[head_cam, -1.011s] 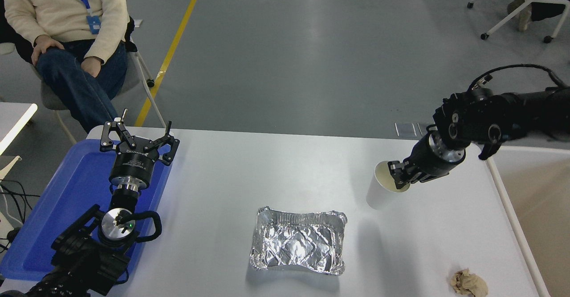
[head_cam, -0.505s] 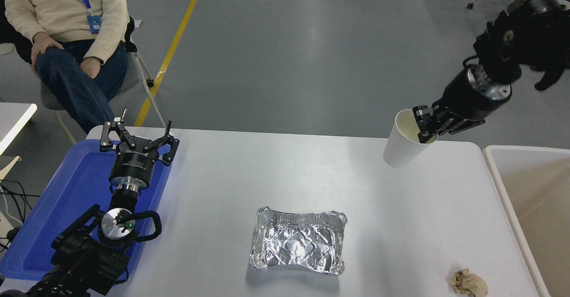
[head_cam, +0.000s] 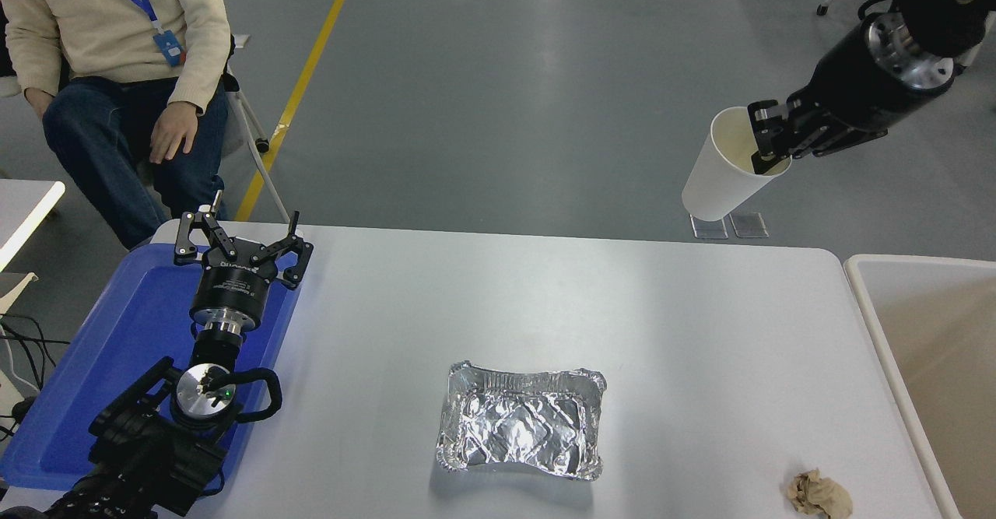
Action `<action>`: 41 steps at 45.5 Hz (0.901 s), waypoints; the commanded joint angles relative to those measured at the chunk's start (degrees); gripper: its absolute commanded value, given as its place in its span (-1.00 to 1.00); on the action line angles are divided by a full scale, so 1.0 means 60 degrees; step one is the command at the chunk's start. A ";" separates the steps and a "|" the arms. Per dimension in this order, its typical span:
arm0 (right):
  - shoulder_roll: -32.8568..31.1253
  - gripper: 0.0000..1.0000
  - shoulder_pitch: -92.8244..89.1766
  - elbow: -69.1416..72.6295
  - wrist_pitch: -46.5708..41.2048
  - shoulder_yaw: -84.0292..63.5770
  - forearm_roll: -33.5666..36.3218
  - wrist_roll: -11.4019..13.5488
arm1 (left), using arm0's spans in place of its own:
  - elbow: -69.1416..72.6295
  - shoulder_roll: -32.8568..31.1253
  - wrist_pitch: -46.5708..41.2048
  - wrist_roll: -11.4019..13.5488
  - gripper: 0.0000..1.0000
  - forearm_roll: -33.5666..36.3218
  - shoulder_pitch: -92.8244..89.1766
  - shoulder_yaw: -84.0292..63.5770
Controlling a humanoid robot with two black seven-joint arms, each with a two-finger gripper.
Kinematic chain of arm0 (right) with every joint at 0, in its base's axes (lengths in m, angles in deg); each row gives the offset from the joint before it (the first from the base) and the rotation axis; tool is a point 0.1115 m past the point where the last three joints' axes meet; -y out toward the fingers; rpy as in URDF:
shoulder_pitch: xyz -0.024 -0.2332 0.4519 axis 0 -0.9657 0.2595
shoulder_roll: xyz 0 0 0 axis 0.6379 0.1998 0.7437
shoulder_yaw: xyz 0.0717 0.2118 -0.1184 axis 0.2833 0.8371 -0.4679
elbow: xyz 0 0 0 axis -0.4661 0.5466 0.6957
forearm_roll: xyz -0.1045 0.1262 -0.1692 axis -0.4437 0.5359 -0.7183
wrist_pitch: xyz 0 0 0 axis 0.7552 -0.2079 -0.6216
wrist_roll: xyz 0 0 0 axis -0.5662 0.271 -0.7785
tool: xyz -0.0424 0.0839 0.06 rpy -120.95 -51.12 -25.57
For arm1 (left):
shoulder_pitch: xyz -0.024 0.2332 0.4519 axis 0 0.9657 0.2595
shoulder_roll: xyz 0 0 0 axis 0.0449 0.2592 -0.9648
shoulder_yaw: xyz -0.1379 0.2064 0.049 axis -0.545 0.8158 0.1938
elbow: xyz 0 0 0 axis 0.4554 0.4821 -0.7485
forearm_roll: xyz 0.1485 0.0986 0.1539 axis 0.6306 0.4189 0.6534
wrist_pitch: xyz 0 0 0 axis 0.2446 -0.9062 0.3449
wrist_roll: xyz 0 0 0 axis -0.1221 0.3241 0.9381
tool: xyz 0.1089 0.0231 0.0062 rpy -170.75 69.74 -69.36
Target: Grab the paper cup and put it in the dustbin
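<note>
Tabletop (head_cam: 700, 332): white. Dustbin (head_cam: 864, 301) at its right edge, only partly in frame. Right gripper (head_cam: 766, 142) raised high beyond the far edge, jaws clenched on the rim of the paper cup (head_cam: 724, 173), one inside, one outside; cup tilted, mouth up-right. Step: carry. Next move likely calls for swinging right and lowering over the bin before letting go. Foil tray (head_cam: 520, 429) and brown paper wad (head_cam: 817, 494) lie well off that path. Left gripper (head_cam: 241, 243) parked over blue tray (head_cam: 117, 348), jaws spread.
</note>
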 commanded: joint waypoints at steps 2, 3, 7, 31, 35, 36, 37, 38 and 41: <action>-0.0010 -1.00 0.0170 0.0046 -0.0010 -0.0130 -0.0004 0.0001 | 0.0000 0.0000 -0.0015 -0.0003 1.00 0.0000 0.0000 -0.0011; -0.0010 -1.00 0.0170 0.0032 -0.0010 -0.0145 -0.0004 0.0001 | 0.0000 0.0000 -0.0015 -0.0003 1.00 0.0000 0.0000 -0.0011; -0.0024 -1.00 0.0141 0.0032 -0.0010 -0.0204 -0.0019 0.0001 | 0.0000 0.0000 -0.0015 0.0012 1.00 -0.0015 0.0015 -0.0011; -0.2103 -1.00 0.0170 0.0032 -0.0010 -0.2239 -0.0458 0.0001 | 0.0014 0.0000 -0.0015 0.0041 1.00 -0.0015 0.0015 -0.0011; -0.2616 -1.00 0.0170 0.0017 -0.0010 -0.2693 -0.0678 0.0001 | 0.0014 0.0000 -0.0015 0.0027 1.00 -0.0015 0.0029 -0.0011; -0.2747 -1.00 0.0170 0.0003 -0.0010 -0.2810 -0.0693 0.0001 | 0.0014 0.0000 -0.0015 0.0027 1.00 -0.0015 0.0015 -0.0011; -0.2879 -1.00 0.0170 -0.0012 -0.0010 -0.2942 -0.0722 0.0001 | 0.0014 0.0000 -0.0015 0.0041 1.00 -0.0015 0.0015 -0.0011; -0.3040 -1.00 0.0199 -0.0012 -0.0010 -0.3074 -0.0751 0.0001 | 0.0014 0.0000 -0.0015 0.0041 1.00 -0.0015 0.0015 -0.0011; -0.3407 -1.00 0.0214 -0.0027 -0.0010 -0.3469 -0.0927 0.0001 | 0.0014 0.0000 -0.0015 0.0041 1.00 -0.0015 0.0015 -0.0011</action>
